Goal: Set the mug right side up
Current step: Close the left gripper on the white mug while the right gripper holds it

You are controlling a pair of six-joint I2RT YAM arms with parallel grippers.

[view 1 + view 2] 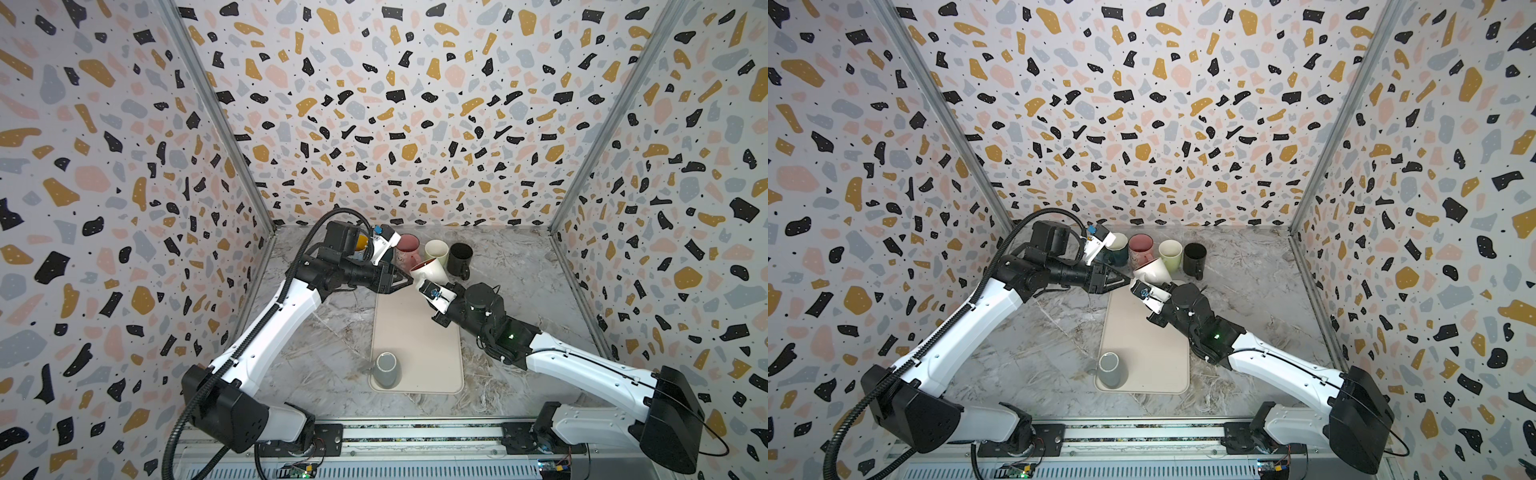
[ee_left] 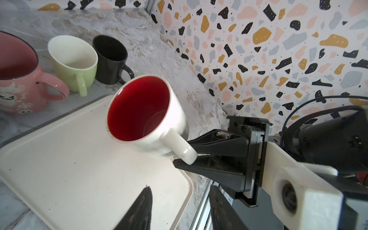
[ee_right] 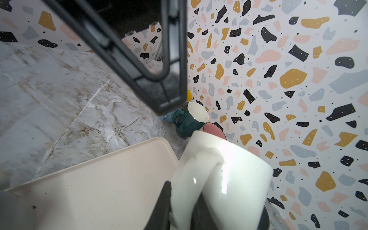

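Black fingers [image 2: 215,144] of the right claw [image 2: 188,155] are clenched on the mug's handle, one on each side of the loop. The mug [image 2: 139,111] is white outside and red inside. It hangs tilted over the tray's far end, its mouth turned up and toward the left claw. Its base is clear of the tray [image 1: 415,340].

The left claw [image 1: 403,282] is released, its fingers apart with nothing between them. It hovers at the tray's far left corner, near the mug's rim.

Beyond the tray's far end a row of mugs stands mouth up on the marble bench [image 1: 332,332]: yellow [image 1: 361,241], teal [image 1: 1117,249], pink [image 1: 407,247], pale green [image 1: 436,251] and black [image 1: 460,257]. The yellow one is mostly hidden behind the left arm. On the tray's near end, toward its left edge, stands a grey cup [image 1: 386,370], well apart from both claws.
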